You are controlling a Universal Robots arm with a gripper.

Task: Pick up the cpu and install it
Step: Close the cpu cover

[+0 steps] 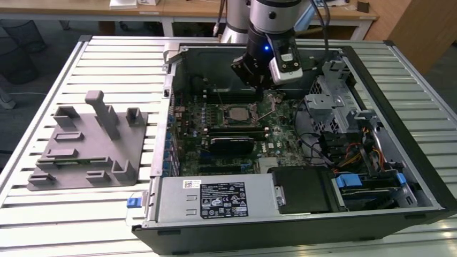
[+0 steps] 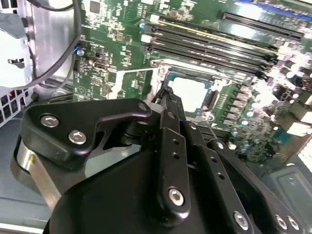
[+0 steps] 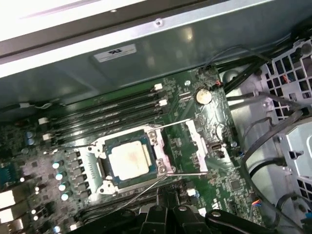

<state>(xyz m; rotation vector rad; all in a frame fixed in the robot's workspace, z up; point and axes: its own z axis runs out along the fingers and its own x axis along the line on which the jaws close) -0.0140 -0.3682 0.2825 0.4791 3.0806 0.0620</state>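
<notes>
The cpu [image 3: 129, 161], a small square chip with a pale silver top, lies flat in the open socket on the green motherboard [image 3: 214, 122]. It shows in the second wrist view [image 2: 191, 92] and in the exterior view [image 1: 236, 113]. The socket's metal hold-down frame [image 3: 194, 146] is flipped open beside it. My gripper [image 2: 165, 96] hangs inside the computer case [image 1: 421, 160], a little above the board and beside the socket, its black fingers [image 3: 168, 214] pressed together with nothing between them. In the exterior view the gripper [image 1: 258, 88] sits just behind the socket.
A grey plastic tray with upright pegs [image 1: 85, 144] stands on the slatted table at the exterior view's left. Inside the case are memory slots [image 3: 107, 109], a black module [image 1: 232, 143], a drive cage with cables [image 1: 335, 107] and the power supply [image 1: 214, 201].
</notes>
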